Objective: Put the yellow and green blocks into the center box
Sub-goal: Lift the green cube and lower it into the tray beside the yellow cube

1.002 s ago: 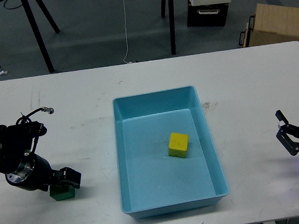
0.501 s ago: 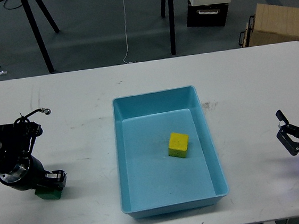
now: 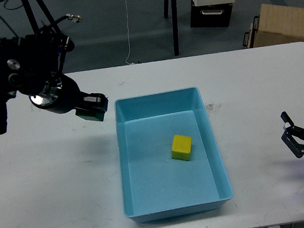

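Left claw (image 3: 93, 107), upper left of frame, clamped on green block (image 3: 90, 115), lifted off desk (image 3: 258, 86). Box (image 3: 169, 151) lies just right of it and lower; yellow block (image 3: 181, 147) already inside. Right claw (image 3: 296, 141), lower right, empty, fingers apart.

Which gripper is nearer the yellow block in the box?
Left. The left gripper, holding the green block, hangs just outside the blue box's far-left corner; the right gripper sits farther from the yellow block, near the table's right edge.

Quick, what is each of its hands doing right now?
Left gripper: closed on the green block.
Right gripper: open, holding nothing.
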Controlling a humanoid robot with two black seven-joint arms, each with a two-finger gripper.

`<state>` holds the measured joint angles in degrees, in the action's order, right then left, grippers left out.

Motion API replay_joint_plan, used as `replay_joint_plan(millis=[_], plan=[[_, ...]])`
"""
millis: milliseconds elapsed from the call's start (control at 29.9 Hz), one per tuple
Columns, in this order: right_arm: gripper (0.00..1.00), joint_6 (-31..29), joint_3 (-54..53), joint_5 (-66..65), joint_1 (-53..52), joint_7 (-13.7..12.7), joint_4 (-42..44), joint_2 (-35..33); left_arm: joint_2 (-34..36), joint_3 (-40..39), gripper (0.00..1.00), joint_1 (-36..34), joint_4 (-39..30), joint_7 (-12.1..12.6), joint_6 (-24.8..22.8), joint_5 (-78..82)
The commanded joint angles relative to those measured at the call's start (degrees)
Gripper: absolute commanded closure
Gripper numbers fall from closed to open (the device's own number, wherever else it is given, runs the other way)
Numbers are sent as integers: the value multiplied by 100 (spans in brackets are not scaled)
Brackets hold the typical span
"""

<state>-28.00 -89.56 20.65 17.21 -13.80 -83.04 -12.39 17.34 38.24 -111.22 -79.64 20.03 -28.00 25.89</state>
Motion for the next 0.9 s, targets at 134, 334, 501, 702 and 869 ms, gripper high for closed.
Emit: replay_joint_plan(millis=[134, 334, 501, 702, 869], plan=[[1, 0, -9, 0, -7, 0, 7, -35, -1734, 70, 96, 283, 870, -237, 0, -49], [1, 0, -1, 0, -7, 0, 51, -35, -1734, 210, 94, 899, 1143, -245, 0, -31], [1, 0, 0, 0, -7, 0, 51, -35, -1734, 500, 90, 1435, 1372, -254, 0, -31], [1, 0, -9, 0, 1, 0, 60, -44, -1734, 501, 76, 1691, 1504, -298, 0, -31], [1, 0, -1, 0, 10, 0, 86, -44, -1734, 483, 48, 1691, 1627, -491, 0, -31]])
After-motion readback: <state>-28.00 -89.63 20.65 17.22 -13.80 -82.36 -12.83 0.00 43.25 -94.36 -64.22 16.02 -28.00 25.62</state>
